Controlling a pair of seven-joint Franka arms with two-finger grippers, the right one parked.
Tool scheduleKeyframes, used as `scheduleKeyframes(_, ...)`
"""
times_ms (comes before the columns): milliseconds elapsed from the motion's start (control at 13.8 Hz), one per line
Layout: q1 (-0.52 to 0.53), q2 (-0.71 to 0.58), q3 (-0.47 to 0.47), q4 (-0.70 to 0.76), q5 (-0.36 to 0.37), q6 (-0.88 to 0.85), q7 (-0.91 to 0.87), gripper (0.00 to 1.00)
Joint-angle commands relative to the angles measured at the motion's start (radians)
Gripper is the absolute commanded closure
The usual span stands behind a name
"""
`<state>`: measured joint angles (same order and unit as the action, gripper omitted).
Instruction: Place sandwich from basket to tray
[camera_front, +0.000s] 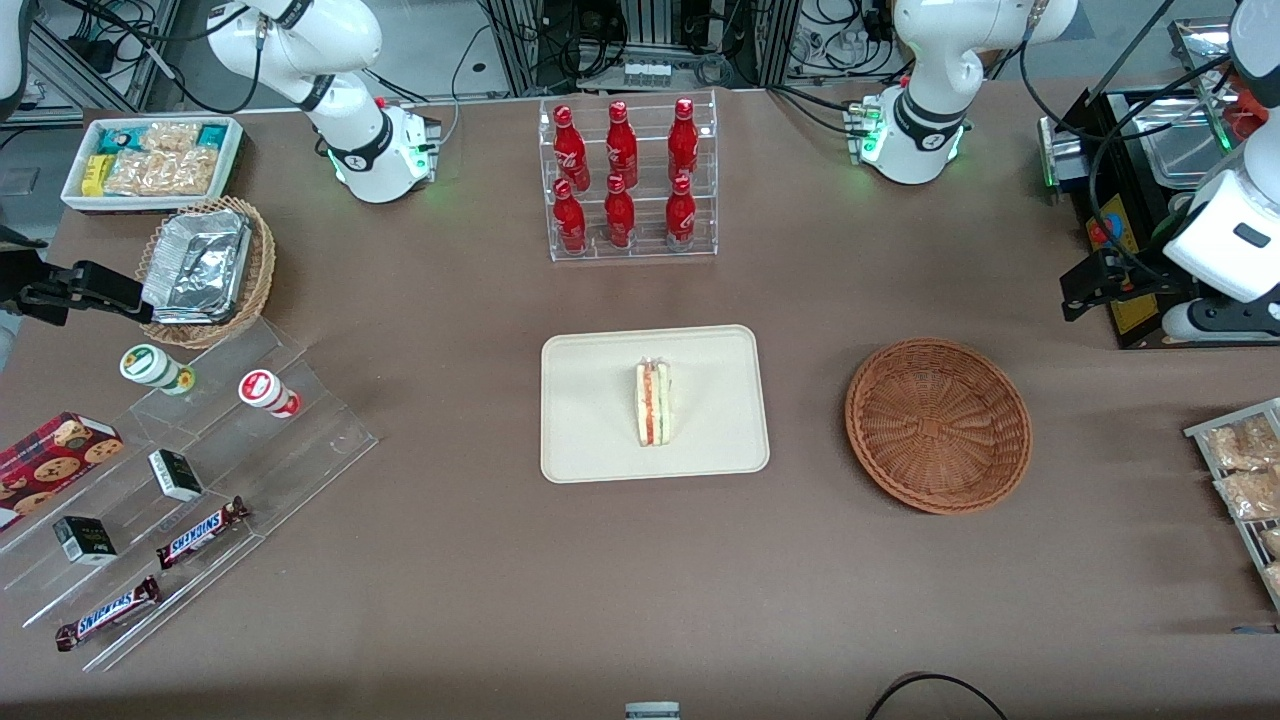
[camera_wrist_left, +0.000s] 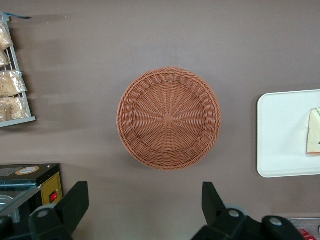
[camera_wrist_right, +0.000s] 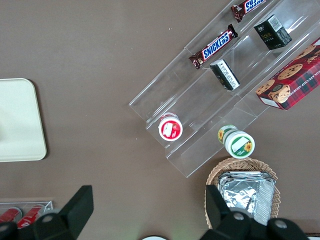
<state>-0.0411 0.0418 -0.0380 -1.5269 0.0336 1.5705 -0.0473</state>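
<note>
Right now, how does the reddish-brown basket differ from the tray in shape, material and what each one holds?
The basket is round, the tray rectangular with rounded corners. The basket is woven reddish-brown wicker with a raised wall, the tray smooth cream-beige with a low rim. The basket holds nothing, while the sandwich lies on the tray. Both rest flat on the brown table. The left gripper hangs open above the table beside the basket, touching neither.

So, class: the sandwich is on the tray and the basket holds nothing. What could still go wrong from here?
1. The sandwich stands on a narrow edge on the tray, so a nudge might tip it over.
2. The end effector hangs open above the table beside the basket; lowering carelessly might knock the basket's rim.
</note>
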Motion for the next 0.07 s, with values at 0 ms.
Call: scheduleKeyframes(0,0.004,0.009,0.007,0.034,-0.015,-0.032,0.015,0.00)
